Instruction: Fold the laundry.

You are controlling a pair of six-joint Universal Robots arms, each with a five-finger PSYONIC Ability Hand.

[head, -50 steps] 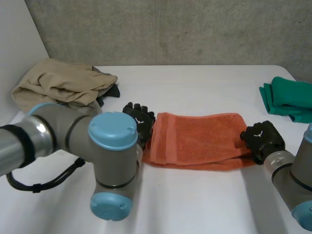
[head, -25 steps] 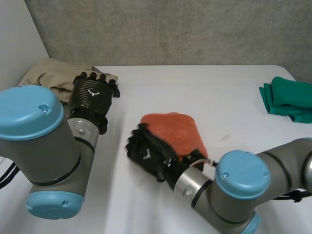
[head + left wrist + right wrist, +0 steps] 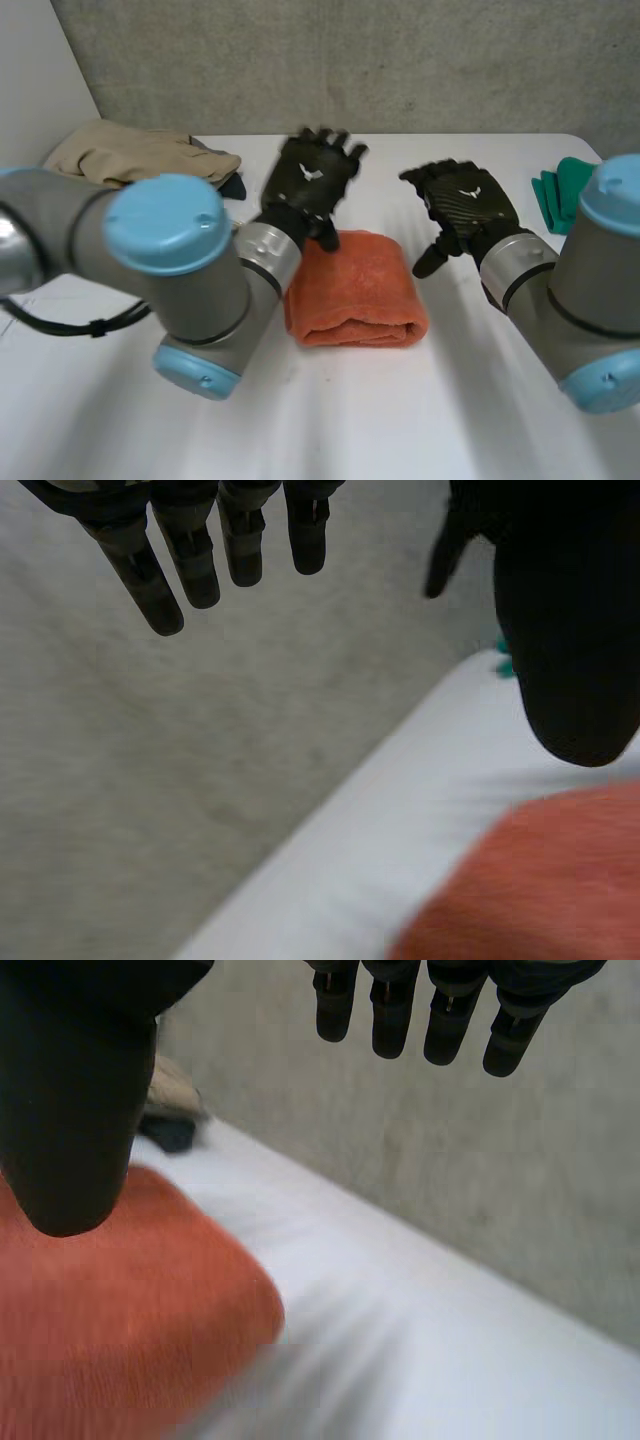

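An orange towel (image 3: 356,290) lies folded into a thick block on the middle of the white table (image 3: 330,420). My left hand (image 3: 312,183) moves high above the towel's far left corner, fingers straight and apart, holding nothing. My right hand (image 3: 462,212) hangs in the air beside the towel's far right corner, open and empty too. In the left wrist view the fingers (image 3: 175,555) point at the grey wall, with the towel (image 3: 540,885) below the thumb. The right wrist view has the towel (image 3: 110,1310) under the thumb and straight fingers (image 3: 440,1010) above the table.
A beige garment pile (image 3: 135,158) with something dark tucked under it lies at the table's far left. A green cloth (image 3: 565,195) sits at the far right edge, partly behind my right arm. A grey wall (image 3: 350,60) stands behind the table.
The long orange towel was folded over from its right end into a short block. My right hand let go of it and rose to the right. My left hand came from the beige pile to the towel.
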